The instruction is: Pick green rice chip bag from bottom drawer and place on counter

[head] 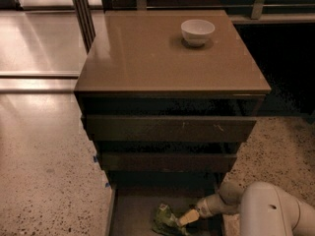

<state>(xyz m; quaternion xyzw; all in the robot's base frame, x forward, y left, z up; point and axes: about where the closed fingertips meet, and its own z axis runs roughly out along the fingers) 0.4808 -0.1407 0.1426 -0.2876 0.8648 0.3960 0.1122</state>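
The green rice chip bag (166,221) lies crumpled on the floor of the open bottom drawer (133,213) at the bottom of the view. My gripper (186,218) reaches in from the lower right on a white arm, its yellowish tip at the bag's right edge and touching it. The counter (147,58) is the glossy brown top of the cabinet, above the two dark drawer fronts.
A white bowl (198,32) stands on the counter near its back right. The middle drawer (167,128) juts out slightly above the bottom one. Speckled stone floor lies on both sides. A dark post (81,14) and railings stand behind the cabinet.
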